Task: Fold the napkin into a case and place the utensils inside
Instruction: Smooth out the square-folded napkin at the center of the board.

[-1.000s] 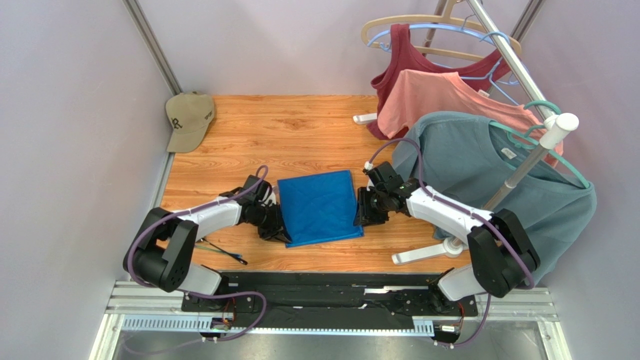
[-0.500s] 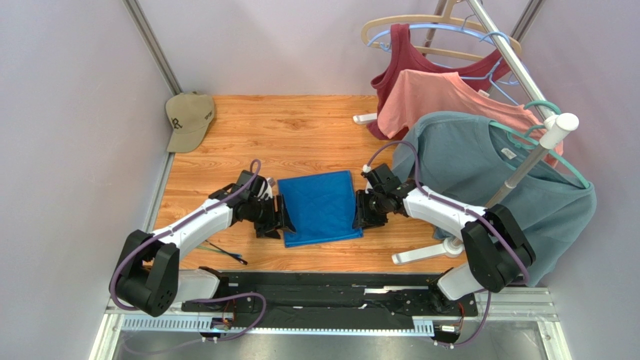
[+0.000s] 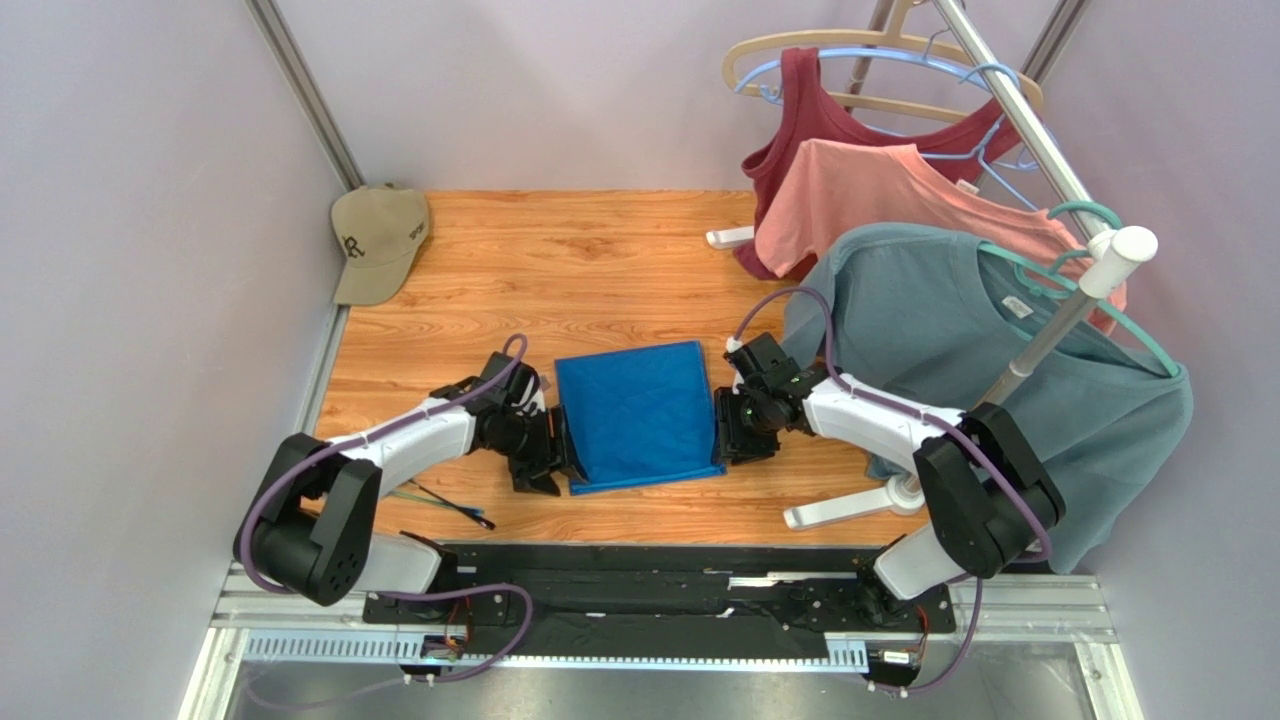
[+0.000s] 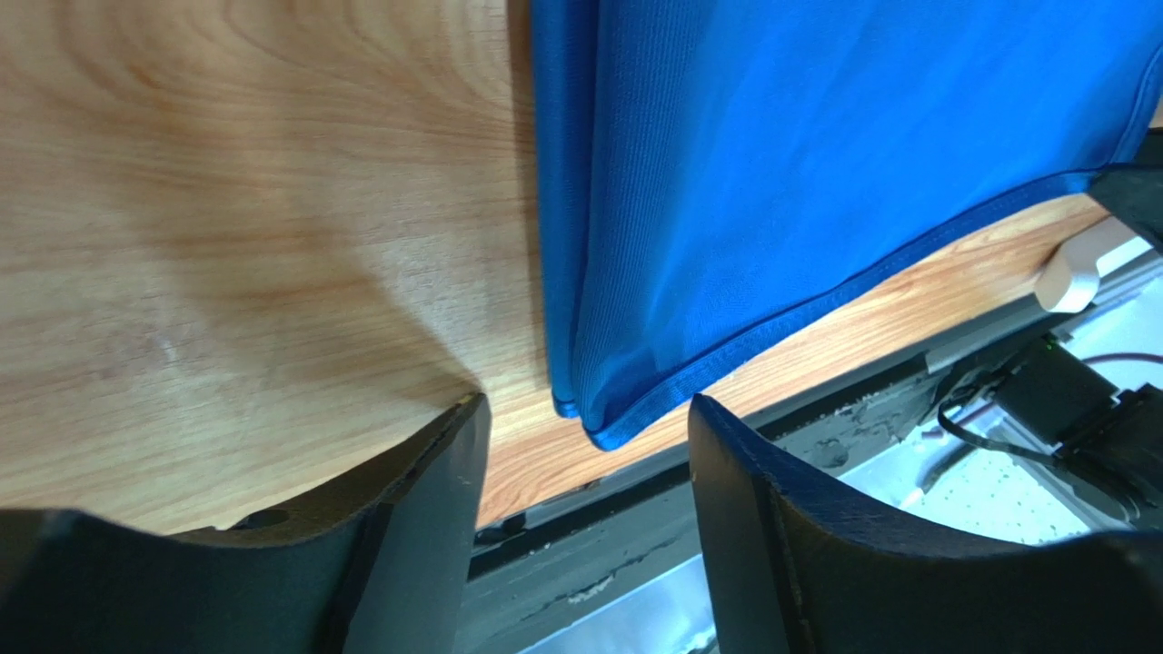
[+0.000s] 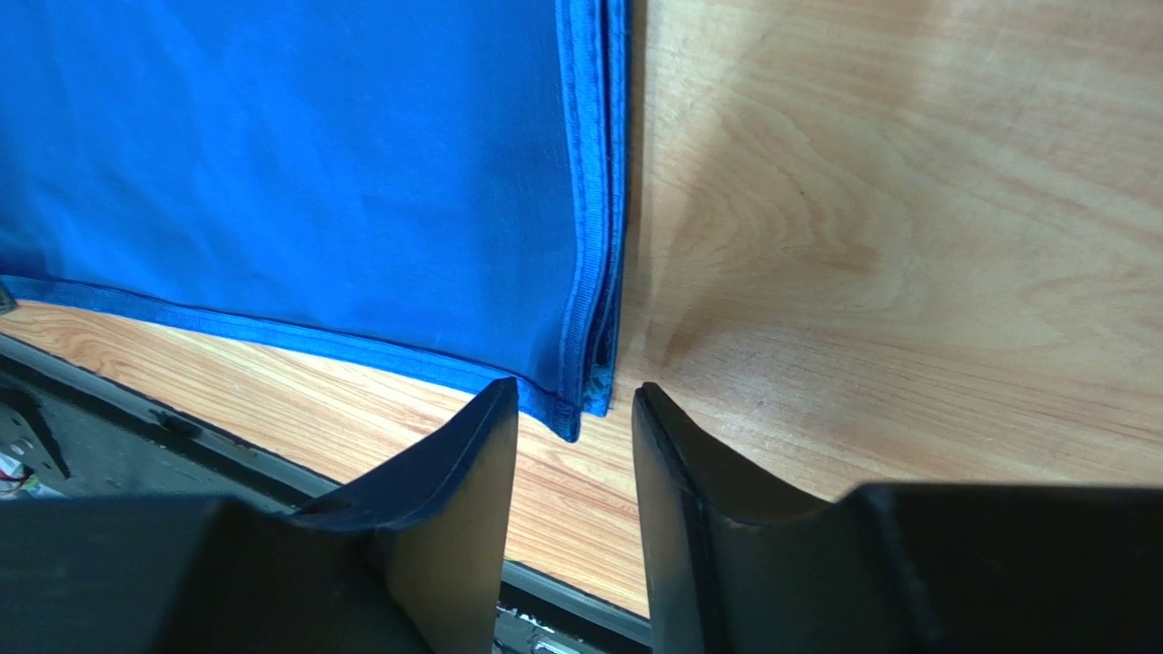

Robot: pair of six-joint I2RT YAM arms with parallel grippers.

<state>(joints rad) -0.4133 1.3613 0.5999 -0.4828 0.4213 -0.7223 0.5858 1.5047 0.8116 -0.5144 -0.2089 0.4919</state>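
Top: napkin is lying folded mid-surface, btwn both claws; utensils are lying apart, near-left.
L wrist: L claw is standing spread, napkin corner just ahead, ungripped.
R wrist: R claw is standing partly spread at napkin corner.

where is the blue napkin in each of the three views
top external: napkin at centre, on the table
left wrist: napkin upper right, corner near bottom centre
right wrist: napkin upper left, corner near bottom centre
shared landmark: the table's near edge
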